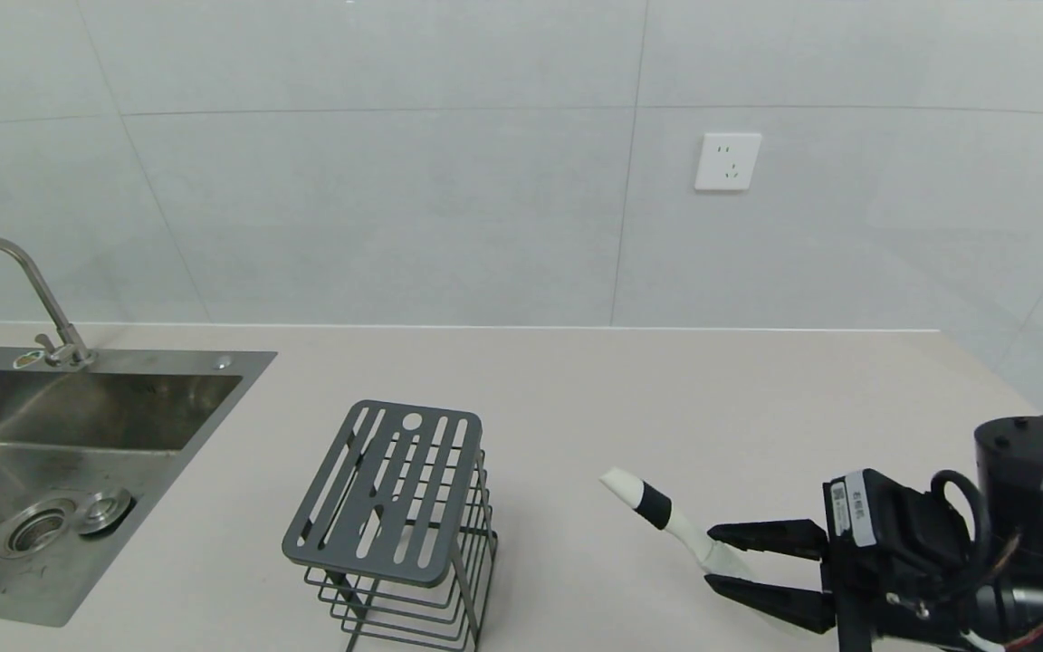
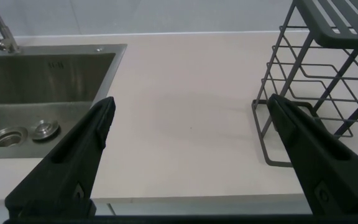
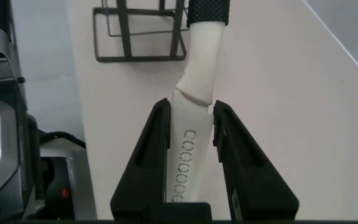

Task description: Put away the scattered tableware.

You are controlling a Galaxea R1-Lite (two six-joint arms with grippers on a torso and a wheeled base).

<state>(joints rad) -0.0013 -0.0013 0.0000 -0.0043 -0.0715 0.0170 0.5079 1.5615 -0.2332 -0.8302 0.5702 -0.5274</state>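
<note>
While my right claw [image 1: 712, 557] is pinching the white utensil [image 1: 669, 520] by its flat end, the slim neck and black-banded handle are sticking out beyond my fingertips, over the counter [image 1: 757, 407], pointing toward the wire rack [image 1: 395, 489] farther ahead. It is looking like light, stiff, smooth plastic, so I am judging it could swivel or slip, and a hold nearer the textured band would be steadier. A row of small rings is running along the flat end, nothing I can read, and my left claw [image 2: 190, 102] is hanging spread wide.
</note>
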